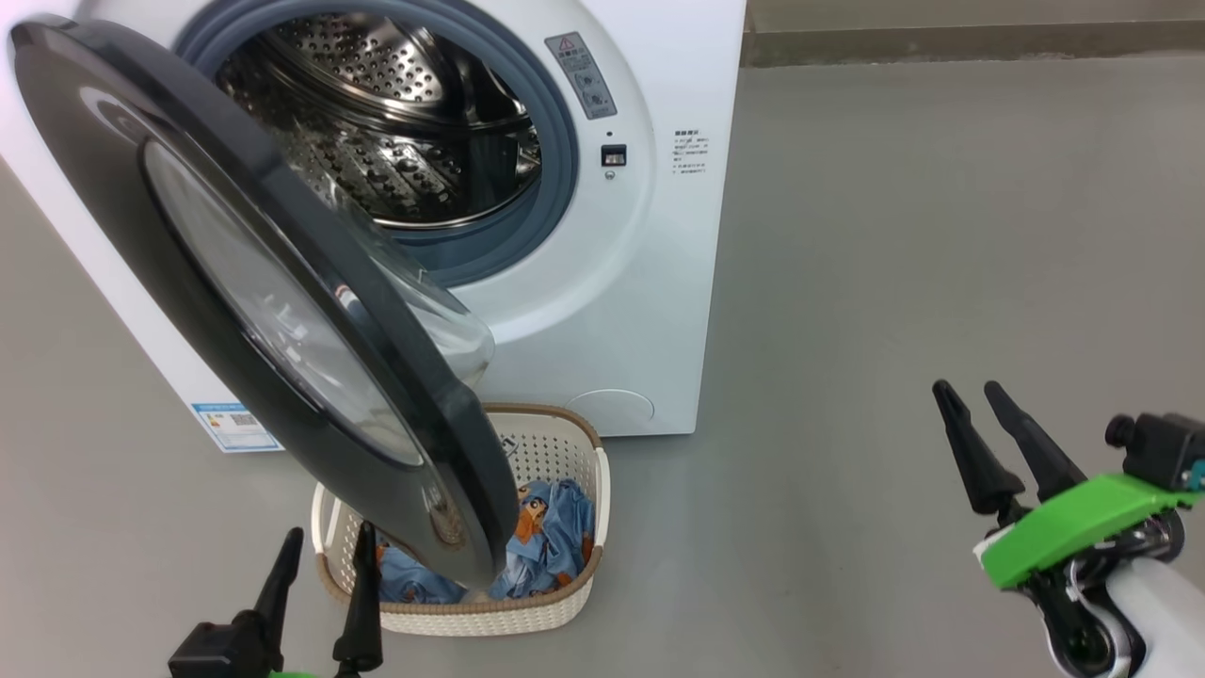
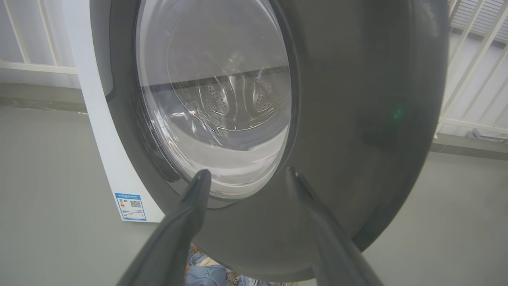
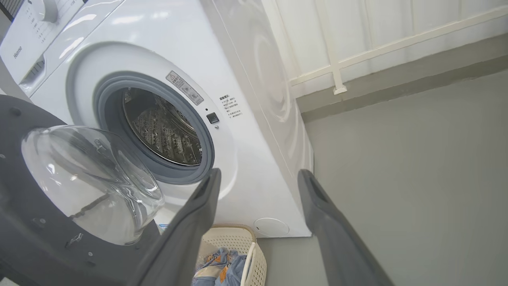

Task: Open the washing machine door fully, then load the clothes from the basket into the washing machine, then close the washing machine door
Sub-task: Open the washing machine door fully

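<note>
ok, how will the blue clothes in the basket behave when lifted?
Likely floppy: the clothes lie crumpled in folds, so they should drape and trail from a pinch. Probably light: thin fabric, small bundles. A hanging end might catch on the basket rim or brush the washing machine door, which overhangs it in the head view.

Plain grey floor (image 1: 894,282), white barred wall (image 3: 377,35) behind.

Left pincer (image 1: 329,530), right pincer (image 1: 965,385): both agape.
</note>
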You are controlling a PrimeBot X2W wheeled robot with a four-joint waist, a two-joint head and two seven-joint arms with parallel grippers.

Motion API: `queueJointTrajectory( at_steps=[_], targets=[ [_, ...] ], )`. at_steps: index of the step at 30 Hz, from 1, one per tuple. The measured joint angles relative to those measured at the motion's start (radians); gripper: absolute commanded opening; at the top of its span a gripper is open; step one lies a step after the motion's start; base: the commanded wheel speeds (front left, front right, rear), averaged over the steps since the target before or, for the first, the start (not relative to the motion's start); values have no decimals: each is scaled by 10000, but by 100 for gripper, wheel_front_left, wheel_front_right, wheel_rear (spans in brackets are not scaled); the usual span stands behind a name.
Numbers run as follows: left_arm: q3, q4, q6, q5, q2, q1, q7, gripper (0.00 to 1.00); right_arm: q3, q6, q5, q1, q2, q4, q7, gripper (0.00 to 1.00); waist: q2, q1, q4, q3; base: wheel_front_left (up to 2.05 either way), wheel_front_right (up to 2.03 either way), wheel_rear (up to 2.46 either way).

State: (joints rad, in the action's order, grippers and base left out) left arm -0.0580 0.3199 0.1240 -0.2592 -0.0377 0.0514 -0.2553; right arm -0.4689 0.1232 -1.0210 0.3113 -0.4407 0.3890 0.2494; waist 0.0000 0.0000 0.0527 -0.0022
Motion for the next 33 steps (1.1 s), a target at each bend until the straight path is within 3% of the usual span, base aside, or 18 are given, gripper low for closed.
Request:
queueJointTrajectory(
  at_steps=[11, 26, 27, 33],
  targets=[
    [27, 0, 0, 2, 0, 3, 0, 100, 1810, 0, 3703, -1445, 732, -882, 0, 100, 0, 0, 81, 37, 0, 0, 0],
    [23, 15, 0, -27, 0, 20, 0, 100, 2368, 0, 4591, -2033, 1116, -922, 0, 100, 0, 0, 175, 162, 0, 0, 0],
    [33, 15, -2, -35, 2, 25, 0, 0, 2366, 0, 4604, -2033, 1118, -922, 0, 100, 0, 1, 180, 162, 0, 0, 0],
    [351, -566, -121, -6, 2, 179, 0, 0, 2389, 2, 4698, -2057, 1152, -945, 0, 100, 0, 1, 241, 143, 0, 0, 0]
  ],
)
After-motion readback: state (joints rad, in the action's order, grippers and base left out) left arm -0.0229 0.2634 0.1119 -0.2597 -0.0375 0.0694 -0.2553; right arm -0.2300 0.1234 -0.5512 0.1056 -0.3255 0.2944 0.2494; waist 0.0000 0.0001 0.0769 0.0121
